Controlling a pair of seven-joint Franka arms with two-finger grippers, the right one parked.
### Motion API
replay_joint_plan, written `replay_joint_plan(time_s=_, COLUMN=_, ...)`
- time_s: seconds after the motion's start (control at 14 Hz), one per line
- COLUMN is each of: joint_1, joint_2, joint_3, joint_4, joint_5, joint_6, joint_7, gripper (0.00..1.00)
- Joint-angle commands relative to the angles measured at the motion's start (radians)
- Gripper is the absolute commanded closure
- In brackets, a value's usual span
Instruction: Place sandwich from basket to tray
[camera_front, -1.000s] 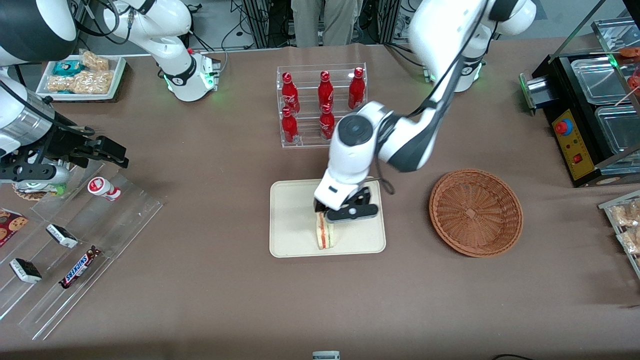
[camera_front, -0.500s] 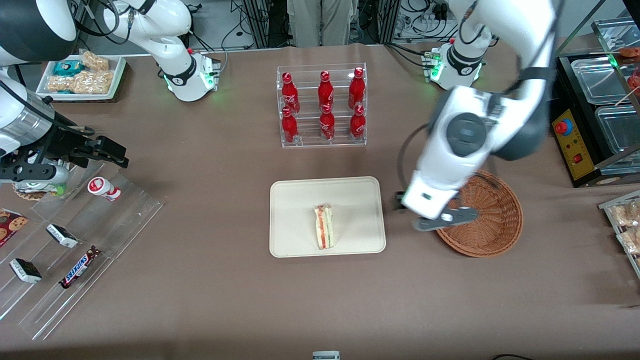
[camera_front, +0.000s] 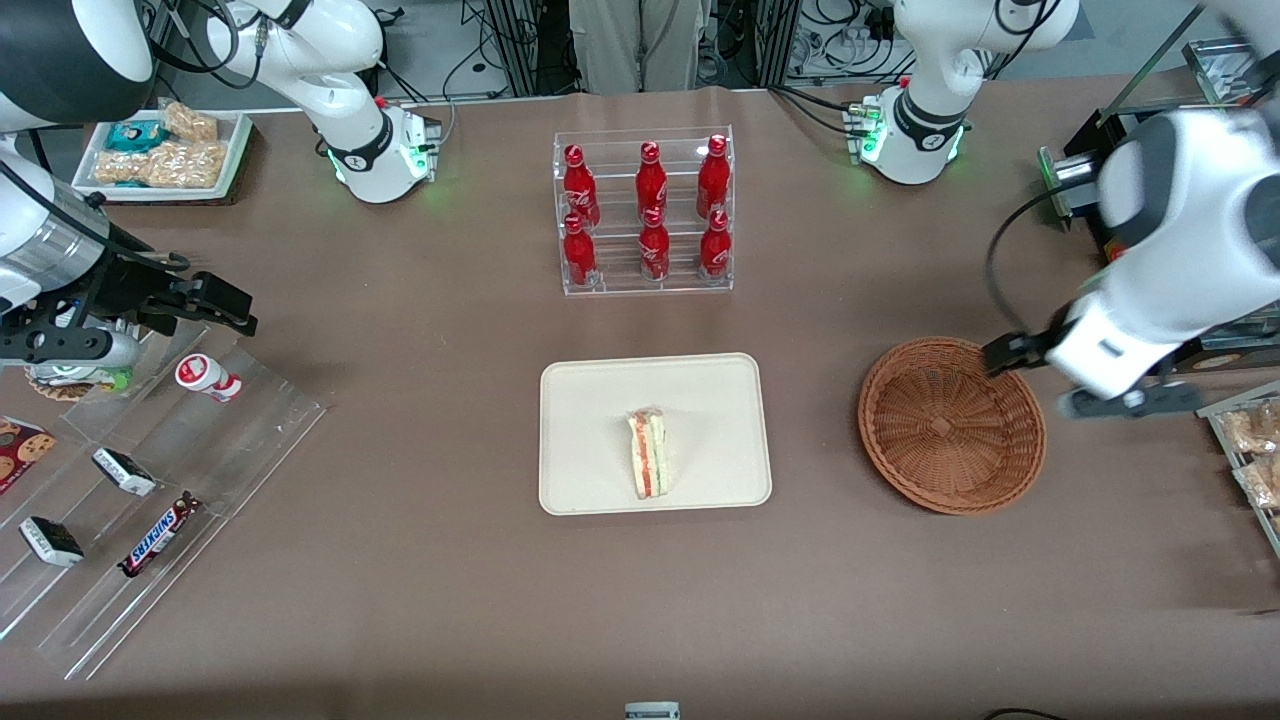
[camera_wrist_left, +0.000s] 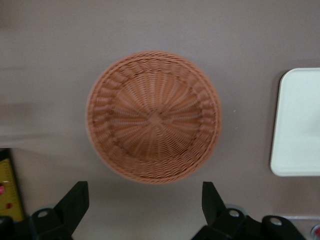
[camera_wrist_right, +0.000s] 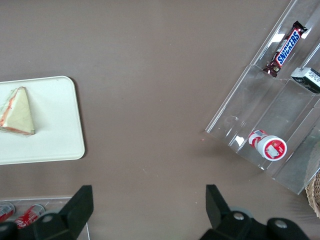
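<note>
The sandwich (camera_front: 650, 466), a pale triangular wedge with red and green filling, lies on the cream tray (camera_front: 590, 420) near the table's middle; it also shows on the tray (camera_wrist_right: 55, 125) as the sandwich (camera_wrist_right: 17, 111) in the right wrist view. The round woven basket (camera_front: 950, 425) stands beside the tray toward the working arm's end, with nothing in it. My gripper (camera_front: 1060, 385) hangs above the table just past the basket's rim, toward the working arm's end. In the left wrist view the gripper (camera_wrist_left: 144, 192) is open and holds nothing, above bare table next to the basket (camera_wrist_left: 154, 117), with the tray's (camera_wrist_left: 300, 120) edge showing.
A clear rack of red bottles (camera_front: 645, 210) stands farther from the camera than the tray. A black machine with a red button (camera_front: 1140, 280) and snack packs (camera_front: 1255, 440) sit close to my gripper. Acrylic racks with snacks (camera_front: 150, 480) fill the parked arm's end.
My gripper let go of the sandwich on the tray, then swung away over the basket and past it toward the working arm's end. The sandwich stays on the tray.
</note>
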Motion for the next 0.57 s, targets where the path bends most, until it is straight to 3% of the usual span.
replay_joint_plan(time_s=0.0, joint_1=0.036, joint_2=-0.083, joint_3=-0.012, joint_4=-0.028, joint_5=0.014, joint_6=-0.033, joint_7=0.077, gripper=0.0)
replay_joint_plan(time_s=0.14, joint_1=0.05, joint_2=-0.11, joint_3=-0.012, joint_4=0.012, joint_5=0.047, joint_6=-0.062, joint_7=0.148, gripper=0.0)
replay_joint_plan(time_s=0.36, joint_1=0.099, joint_2=-0.1, joint_3=-0.018, joint_4=0.142, joint_5=0.034, joint_6=-0.147, joint_7=0.221, gripper=0.0)
replay_joint_plan(time_s=0.5, joint_1=0.101, joint_2=-0.114, joint_3=-0.018, joint_4=0.141, joint_5=0.031, joint_6=-0.156, joint_7=0.222, gripper=0.0)
